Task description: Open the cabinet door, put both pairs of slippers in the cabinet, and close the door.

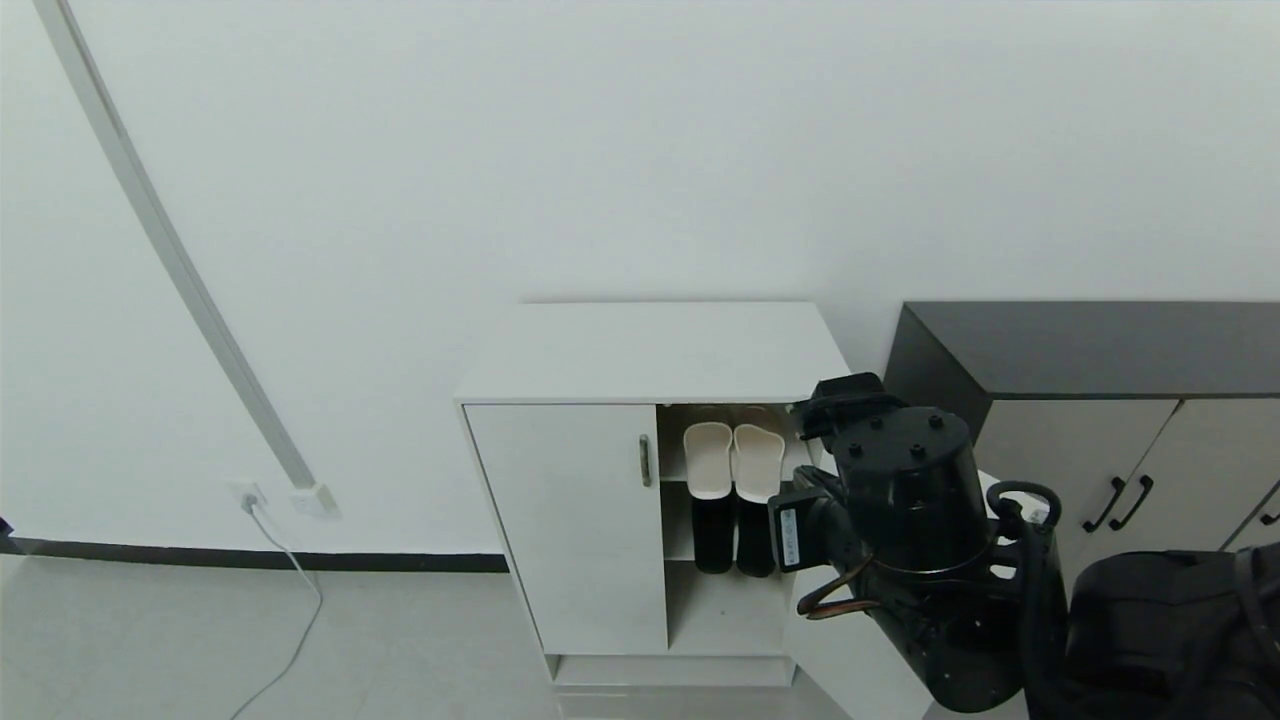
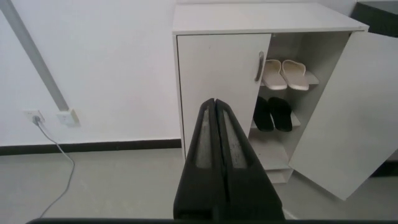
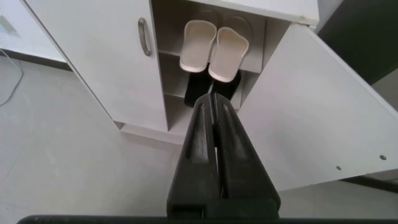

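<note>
A white cabinet point(image 1: 650, 350) stands against the wall with its right door point(image 2: 357, 106) swung open and its left door point(image 1: 570, 520) shut. On the upper shelf lies a pair of white slippers point(image 1: 733, 460), and a pair of black slippers point(image 1: 733, 535) lies on the shelf below. The right wrist view looks into the open half past the white slippers point(image 3: 214, 46) and the open door point(image 3: 317, 118), with my right gripper point(image 3: 212, 102) shut and empty a short way in front. My left gripper point(image 2: 215, 106) is shut and empty, well back from the cabinet.
A dark-topped cabinet point(image 1: 1090, 345) with black handles stands right of the white one. On the left, a grey conduit point(image 1: 160, 230) runs down the wall to a socket point(image 1: 247, 495) with a cable trailing onto the grey floor.
</note>
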`<state>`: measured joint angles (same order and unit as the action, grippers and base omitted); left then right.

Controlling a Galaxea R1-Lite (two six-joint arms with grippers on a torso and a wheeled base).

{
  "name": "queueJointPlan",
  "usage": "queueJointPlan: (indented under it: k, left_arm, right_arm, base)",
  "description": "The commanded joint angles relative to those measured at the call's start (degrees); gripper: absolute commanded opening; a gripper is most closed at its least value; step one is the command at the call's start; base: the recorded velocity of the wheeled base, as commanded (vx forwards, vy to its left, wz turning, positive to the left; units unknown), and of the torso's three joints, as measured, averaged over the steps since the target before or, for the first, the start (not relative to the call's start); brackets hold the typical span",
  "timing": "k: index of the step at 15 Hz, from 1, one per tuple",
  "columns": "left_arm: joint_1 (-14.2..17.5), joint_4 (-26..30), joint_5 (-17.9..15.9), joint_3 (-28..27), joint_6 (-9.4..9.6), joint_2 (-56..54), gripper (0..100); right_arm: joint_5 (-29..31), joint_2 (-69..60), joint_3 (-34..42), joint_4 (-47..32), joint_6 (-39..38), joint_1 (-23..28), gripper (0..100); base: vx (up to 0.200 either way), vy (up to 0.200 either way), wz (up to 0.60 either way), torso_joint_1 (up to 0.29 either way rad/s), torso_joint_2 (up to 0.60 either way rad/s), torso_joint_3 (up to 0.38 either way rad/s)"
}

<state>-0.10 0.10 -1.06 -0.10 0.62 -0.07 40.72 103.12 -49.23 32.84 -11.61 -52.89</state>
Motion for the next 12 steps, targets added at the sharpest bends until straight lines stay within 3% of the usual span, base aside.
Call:
queueJointPlan:
  k: [1, 3, 10, 12]
  left_arm:
    - [0.01, -0.01, 0.01, 0.01, -0.01, 0.07, 0]
    - [0.01, -0.01, 0.01, 0.01, -0.01, 0.07, 0]
    - [0.01, -0.01, 0.01, 0.01, -0.01, 0.07, 0]
    - [0.01, -0.01, 0.01, 0.01, -0.01, 0.07, 0]
  right_arm:
    - [-0.11, 0.15, 0.36, 0.03, 0.0, -0.1, 0]
    - [-0.9, -0.02, 0.8, 0.03, -0.08, -0.1, 0]
    - [-0.99, 0.33, 1.24, 1.44, 0.0, -0.02, 0]
    - [-0.99, 0.24, 1.15, 1.44, 0.0, 0.6, 0]
  base:
    - [0.0, 0.0, 0.0, 0.027, -0.05, -0.022]
    - [0.0, 0.0, 0.0, 0.0, 0.0, 0.0]
    - [0.0, 0.0, -0.6, 0.006, 0.0, 0.002]
    - [0.0, 0.0, 0.0, 0.0, 0.0, 0.0]
